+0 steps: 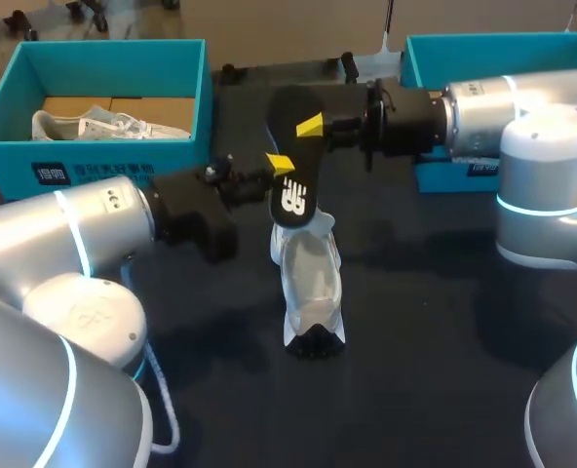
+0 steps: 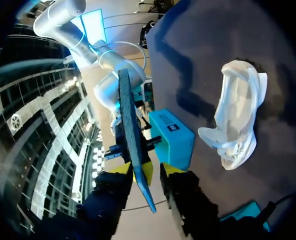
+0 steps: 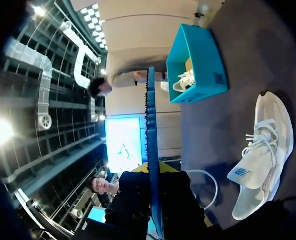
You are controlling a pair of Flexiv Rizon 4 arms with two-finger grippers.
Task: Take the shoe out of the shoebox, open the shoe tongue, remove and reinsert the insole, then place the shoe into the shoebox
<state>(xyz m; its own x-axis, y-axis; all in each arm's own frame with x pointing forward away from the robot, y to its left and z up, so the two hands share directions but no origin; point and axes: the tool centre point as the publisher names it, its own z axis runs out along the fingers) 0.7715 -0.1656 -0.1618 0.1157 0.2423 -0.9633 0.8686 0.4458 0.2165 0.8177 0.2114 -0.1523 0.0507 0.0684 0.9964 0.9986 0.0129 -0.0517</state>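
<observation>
Pinched at upper centre of the head view: a flat black foam insole (image 1: 290,190) with a white logo, out of the shoe and lifted clear of the dark table (image 1: 435,322). Clamped by the right gripper (image 1: 313,127) on the upper part, left gripper (image 1: 277,166) opening just below, near the logo. Looks like a handover or a re-grip, judging by the 2 grippers sitting so close together.

In the left wrist view, seen edge-on: insole (image 2: 129,125) running straight out between the yellow tips of the left gripper (image 2: 147,172), now opening to let go of the thin sheet. In the right wrist view: insole (image 3: 151,125) caught in the right gripper (image 3: 155,172), jaws nearly together around it.

Resting below the insole, at centre of the head view: the white mesh shoe (image 1: 311,278), on the table, heel toward the bottom of the frame, apart from both grippers. Probably left free there to receive the insole again; tongue position hard to tell.

At upper left, an open teal cardboard shoebox (image 1: 113,166) with a 2nd pale shoe (image 1: 103,125) inside. At upper right, another teal box (image 1: 483,49), partly hidden behind the right arm.

Judged stage: insole removed, reinsertion not yet done.
</observation>
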